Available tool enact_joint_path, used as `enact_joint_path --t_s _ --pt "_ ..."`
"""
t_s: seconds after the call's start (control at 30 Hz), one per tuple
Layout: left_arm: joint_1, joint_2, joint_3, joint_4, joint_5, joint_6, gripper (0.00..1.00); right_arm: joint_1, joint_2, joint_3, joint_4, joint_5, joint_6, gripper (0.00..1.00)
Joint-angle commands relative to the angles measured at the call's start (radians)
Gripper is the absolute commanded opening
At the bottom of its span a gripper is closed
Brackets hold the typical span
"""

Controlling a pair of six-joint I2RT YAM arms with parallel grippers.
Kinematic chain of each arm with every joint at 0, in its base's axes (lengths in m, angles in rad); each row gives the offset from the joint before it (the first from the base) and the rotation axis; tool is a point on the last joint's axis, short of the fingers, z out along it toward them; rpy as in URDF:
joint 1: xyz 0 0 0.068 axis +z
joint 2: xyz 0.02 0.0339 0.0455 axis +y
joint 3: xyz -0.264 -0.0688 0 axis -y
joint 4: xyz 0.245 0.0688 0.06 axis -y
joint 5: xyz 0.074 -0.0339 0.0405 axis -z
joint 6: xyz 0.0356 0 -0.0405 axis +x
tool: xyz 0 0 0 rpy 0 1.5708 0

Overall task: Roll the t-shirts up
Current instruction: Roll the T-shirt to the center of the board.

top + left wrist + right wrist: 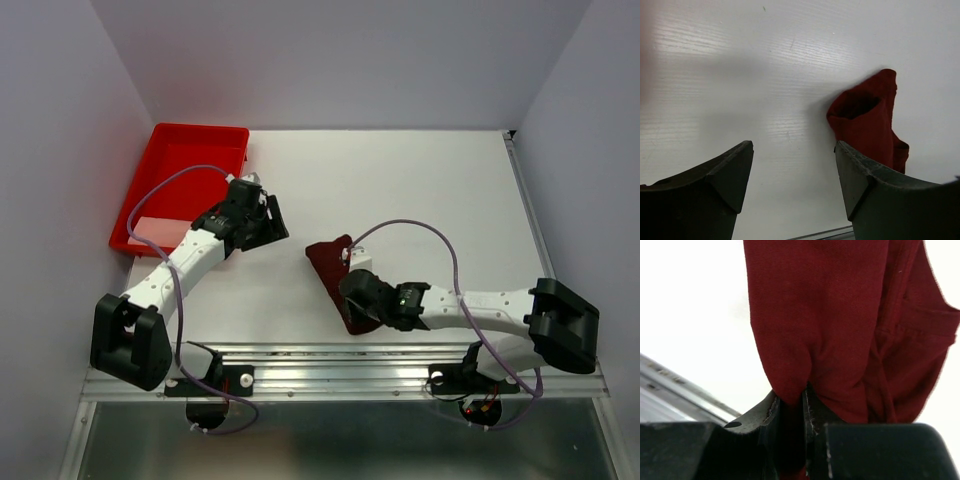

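The dark maroon t-shirt (330, 268) lies bunched into a narrow roll near the table's front middle. In the left wrist view the t-shirt (867, 122) shows an open rolled end. My right gripper (362, 303) is at the roll's near end. In the right wrist view the right gripper (802, 401) is shut on a fold of the t-shirt (840, 315), with the cloth pinched between the pads. My left gripper (266, 221) hovers to the left of the t-shirt, apart from it. The left gripper (794, 152) stands open over bare table, nothing between its fingers.
A bright red plastic tray (180, 140) stands at the back left, against the left wall, with a pale pink patch (160, 231) at its near end. A metal rail (340, 358) runs along the table's front edge. White walls close in the left, back and right sides.
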Motion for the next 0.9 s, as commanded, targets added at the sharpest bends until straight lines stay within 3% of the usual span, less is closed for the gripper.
enact_joint_path --t_s 0.0,0.27,0.53,0.87 --pt "0.002 -0.053 -0.034 0.037 0.046 -0.008 0.77 -0.022 -0.021 -0.049 0.262 -0.183 0.041 0.01" --pt "-0.001 -0.09 -0.074 0.064 0.094 -0.011 0.75 -0.063 -0.007 -0.141 0.539 -0.354 0.162 0.01" --pt "-0.011 -0.118 -0.106 0.107 0.146 -0.016 0.73 -0.172 -0.018 -0.21 0.653 -0.505 0.237 0.01" --pt "-0.081 -0.11 -0.126 0.156 0.189 -0.04 0.71 -0.27 0.014 -0.374 0.932 -0.657 0.397 0.01"
